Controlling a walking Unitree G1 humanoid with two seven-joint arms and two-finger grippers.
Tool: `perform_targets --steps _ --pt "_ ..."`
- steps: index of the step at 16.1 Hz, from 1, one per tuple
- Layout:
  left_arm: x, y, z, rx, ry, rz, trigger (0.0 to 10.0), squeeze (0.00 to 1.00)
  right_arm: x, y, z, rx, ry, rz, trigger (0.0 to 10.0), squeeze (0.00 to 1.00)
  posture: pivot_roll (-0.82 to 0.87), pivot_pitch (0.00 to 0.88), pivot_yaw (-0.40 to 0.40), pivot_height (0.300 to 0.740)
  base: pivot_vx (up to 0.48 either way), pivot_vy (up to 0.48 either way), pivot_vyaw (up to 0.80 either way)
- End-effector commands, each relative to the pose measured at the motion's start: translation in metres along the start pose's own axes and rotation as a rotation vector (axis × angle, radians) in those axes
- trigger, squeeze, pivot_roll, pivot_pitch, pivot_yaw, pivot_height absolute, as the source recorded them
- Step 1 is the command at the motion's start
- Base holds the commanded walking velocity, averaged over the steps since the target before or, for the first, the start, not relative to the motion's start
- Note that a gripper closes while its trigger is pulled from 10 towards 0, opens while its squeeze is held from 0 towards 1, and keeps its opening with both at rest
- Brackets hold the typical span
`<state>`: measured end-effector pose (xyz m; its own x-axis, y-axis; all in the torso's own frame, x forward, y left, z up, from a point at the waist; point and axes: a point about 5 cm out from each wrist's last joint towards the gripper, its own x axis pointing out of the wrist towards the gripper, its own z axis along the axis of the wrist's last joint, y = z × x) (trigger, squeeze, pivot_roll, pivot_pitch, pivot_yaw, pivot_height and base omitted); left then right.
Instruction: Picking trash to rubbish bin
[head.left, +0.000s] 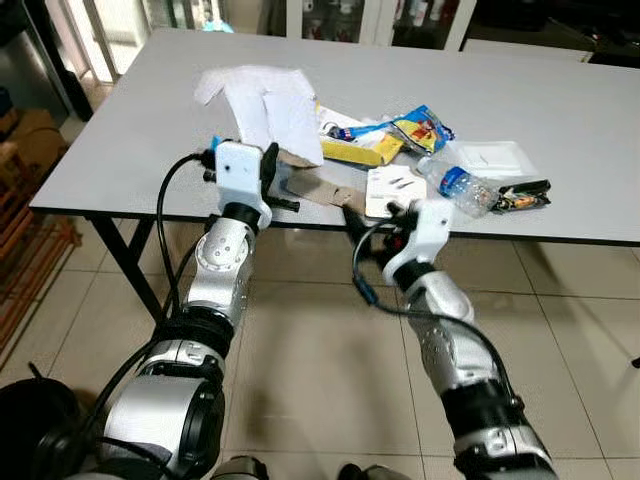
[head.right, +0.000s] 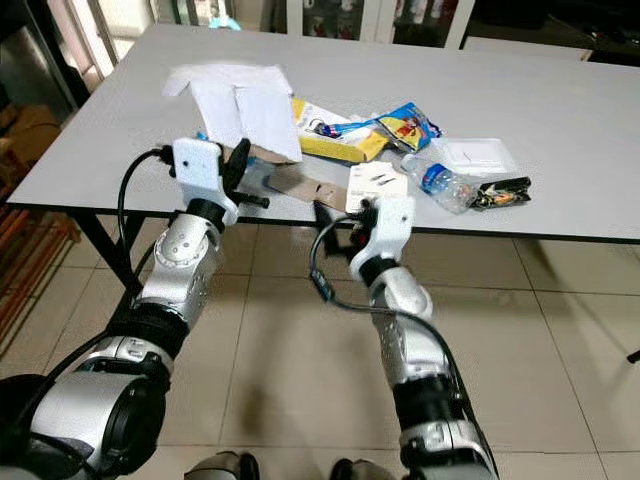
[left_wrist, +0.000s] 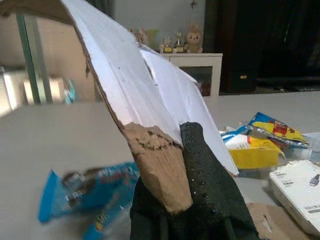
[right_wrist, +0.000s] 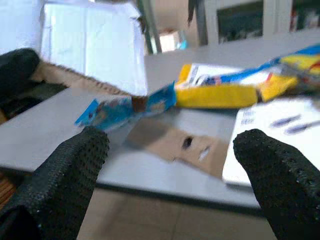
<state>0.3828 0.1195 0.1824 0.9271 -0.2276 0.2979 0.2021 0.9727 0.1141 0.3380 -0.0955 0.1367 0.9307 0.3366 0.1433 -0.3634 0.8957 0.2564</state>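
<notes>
The left gripper (head.left: 272, 172) is clamped on the torn brown edge of a white-faced cardboard sheet (head.left: 270, 110) at the upper centre, above the grey table (head.left: 120, 140). The sheet looks light, stiff and floppy; gripping nearer its middle seems steadier. The right gripper (right_wrist: 170, 165) hangs spread, empty.

We see the table (head.left: 560, 110) ahead of us, with the torn cardboard (head.left: 265, 105) at its near left, the snack wrappers (head.left: 395, 135) to its right, and the plastic bottle (head.left: 455, 185) further right beside a dark packet (head.left: 525, 195).
</notes>
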Motion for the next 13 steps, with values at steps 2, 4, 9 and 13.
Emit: perform_targets --steps 2,4,9,13 --pt "-0.003 0.002 0.005 0.046 -0.03 0.006 10.0 0.0 0.003 -0.008 0.006 -0.032 -0.033 -0.052 10.0 0.0 -0.08 0.019 -0.039 0.74 0.0 0.0 0.0" --pt "-0.007 0.006 0.006 0.103 -0.029 0.018 10.0 0.0 0.003 -0.022 0.02 -0.066 -0.1 -0.156 10.0 0.0 -0.08 0.016 -0.038 0.74 0.0 0.0 0.0" --pt "-0.023 0.005 -0.006 0.14 0.008 0.024 10.0 0.0 -0.005 -0.055 0.046 -0.249 -0.169 -0.295 10.0 0.0 -0.07 0.02 -0.052 0.74 0.0 0.0 0.0" --pt "-0.033 0.01 -0.011 0.158 0.041 0.044 10.0 0.0 -0.023 -0.098 0.049 -0.265 -0.157 -0.512 10.0 0.0 -0.07 0.019 -0.051 0.74 0.0 0.0 0.0"
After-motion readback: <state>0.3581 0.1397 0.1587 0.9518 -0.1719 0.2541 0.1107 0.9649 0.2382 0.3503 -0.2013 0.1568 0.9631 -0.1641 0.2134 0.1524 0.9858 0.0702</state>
